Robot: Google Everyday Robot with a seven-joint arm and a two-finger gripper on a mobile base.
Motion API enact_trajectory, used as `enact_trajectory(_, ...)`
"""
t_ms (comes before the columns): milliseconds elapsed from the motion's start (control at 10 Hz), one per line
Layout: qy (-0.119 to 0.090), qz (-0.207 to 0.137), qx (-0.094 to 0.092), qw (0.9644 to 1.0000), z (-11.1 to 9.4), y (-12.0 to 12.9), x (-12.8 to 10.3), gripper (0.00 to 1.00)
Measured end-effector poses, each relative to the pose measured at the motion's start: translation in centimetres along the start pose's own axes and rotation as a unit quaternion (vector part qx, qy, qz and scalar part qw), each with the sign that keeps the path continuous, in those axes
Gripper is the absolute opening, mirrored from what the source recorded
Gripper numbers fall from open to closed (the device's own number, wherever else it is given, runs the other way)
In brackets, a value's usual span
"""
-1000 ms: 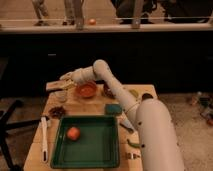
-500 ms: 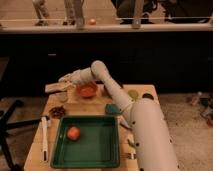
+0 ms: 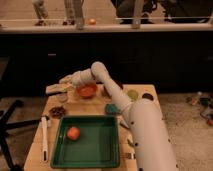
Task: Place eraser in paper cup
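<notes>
Eraser [image 3: 55, 89] is held in the gripper, above the back-left corner of the table [image 3: 35, 150]: pale oblong block, flat top, looks firm and matte. Gripper [image 3: 65, 80] is at that back-left corner, just above and right of the eraser, touching it. The gripper is closed at the tip and most likely holds the eraser.

Cup [image 3: 62, 96] looks like the short round thing just in front of the eraser, left of the orange bowl [image 3: 87, 90]; pale rim, thin wall, probably light and easy to tip. Identification is a guess.

My read: step in hand is the release of the eraser over the cup, so the task is late. To do the whole task well:
- grip across the short side, centred, so the block does not pivot
- come down square to the flat top
- lift straight up before moving; the cup is close, sideways drag could knock it
- release low over the opening, long axis tilted down so it drops in

Other items: green tray [image 3: 107, 150], hard glossy, holding a round orange fruit [image 3: 73, 132]; white stick-like tool [image 3: 44, 142] left of the tray; teal sponge [image 3: 112, 108] behind the tray.
</notes>
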Motion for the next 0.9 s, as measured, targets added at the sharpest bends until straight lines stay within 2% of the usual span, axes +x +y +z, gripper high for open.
enact_trajectory(400, -0.003, 0.008, 0.003, 1.0000, -0.25, -0.17, 0.49, 0.14)
enact_trajectory(500, -0.003, 0.008, 0.003, 1.0000, -0.25, -0.16, 0.50, 0.16)
enact_trajectory(900, -0.003, 0.009, 0.003, 1.0000, -0.23, -0.13, 0.59, 0.55)
